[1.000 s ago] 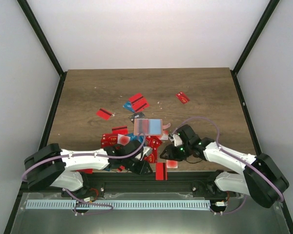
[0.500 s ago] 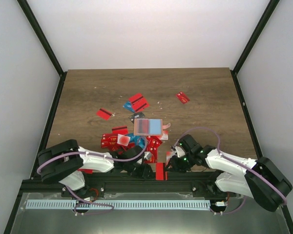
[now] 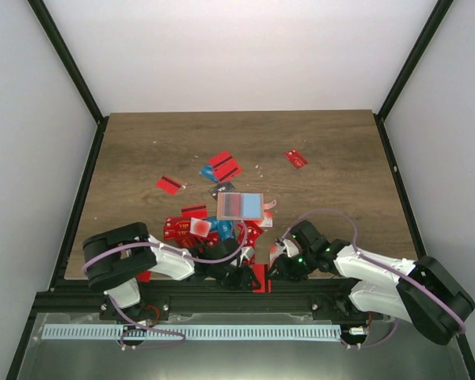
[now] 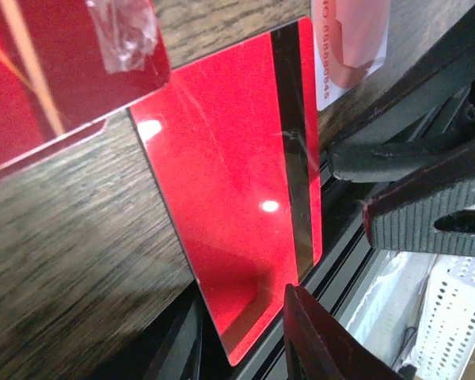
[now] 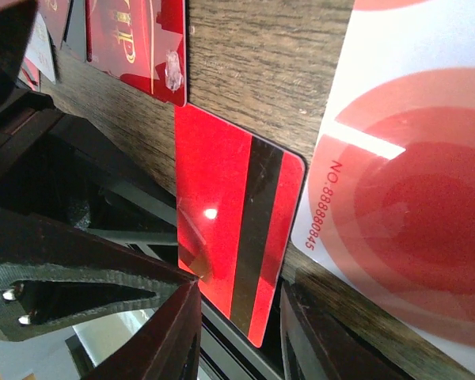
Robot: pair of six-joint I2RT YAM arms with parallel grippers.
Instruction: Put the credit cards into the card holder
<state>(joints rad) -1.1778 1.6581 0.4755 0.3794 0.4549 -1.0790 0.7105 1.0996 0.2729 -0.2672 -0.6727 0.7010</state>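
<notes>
**Item under inspection.** The red striped card [image 4: 229, 214] lies face-down at the near edge of the bench [image 3: 142, 150], black stripe up. One short end hangs out over the dark frame rail below. A white card with a red circle [image 5: 412, 182] lies just beside it. The other credit cards [image 3: 210, 229] are heaped or scattered further in. A pale pink-and-blue rectangle [image 3: 240, 206] sits beyond the heap, and I cannot confirm that it is the card holder.

**Pincers.** The right pincer [image 5: 236, 313] has a finger close on each side of the overhanging end. I cannot tell whether they press on the card. The left pincer [image 3: 239, 276] is low at the same edge with one finger by the card's free corner. It is partly open; whether it is closing cannot be told either.

**Handling, as judged.**
- Expect a very light, thin card, stiff along its length but springy.
- The surface is glossy, so expect it to be slippery.
- Lying flat on the wood it gives your fingers nothing to get under.

**Where to hold.** Take it by the overhang, one finger above and one below. Grip across the short end rather than at a corner, where it would pivot.

**Risk.** A sideways nudge could tip it off into the gap by the rail.
</notes>
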